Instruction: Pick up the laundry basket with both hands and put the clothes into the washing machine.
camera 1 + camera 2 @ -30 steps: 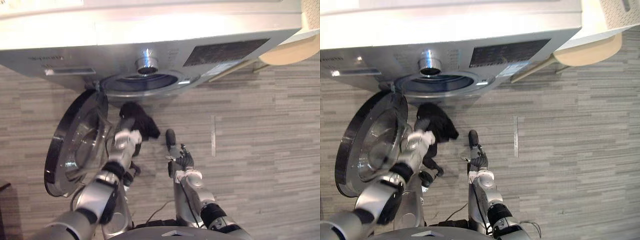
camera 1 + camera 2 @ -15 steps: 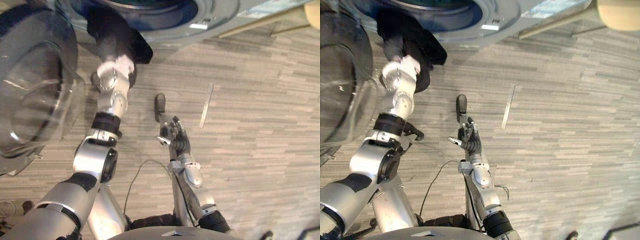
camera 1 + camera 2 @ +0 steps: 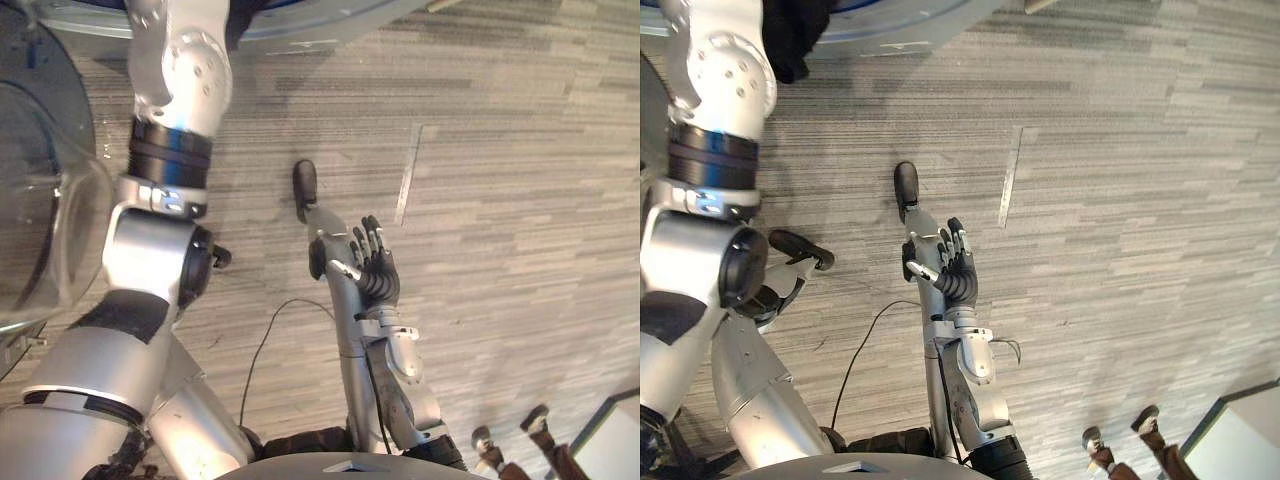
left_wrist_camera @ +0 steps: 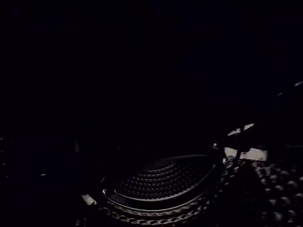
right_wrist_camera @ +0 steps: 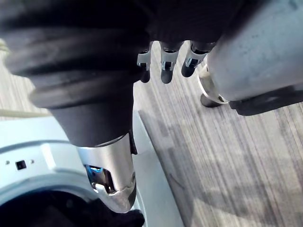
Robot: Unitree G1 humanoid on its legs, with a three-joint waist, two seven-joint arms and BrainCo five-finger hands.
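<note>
My view has dropped closer to the floor, and the left arm has pushed on from the doorway into the washing machine. Its wrist camera now faces the perforated drum. The dark garment sits at the drum mouth beside that arm, so I judge loading is under way. I cannot tell the left robot hand's grip. The right robot hand hangs released and empty above the floor. I find no legible writing.
</note>
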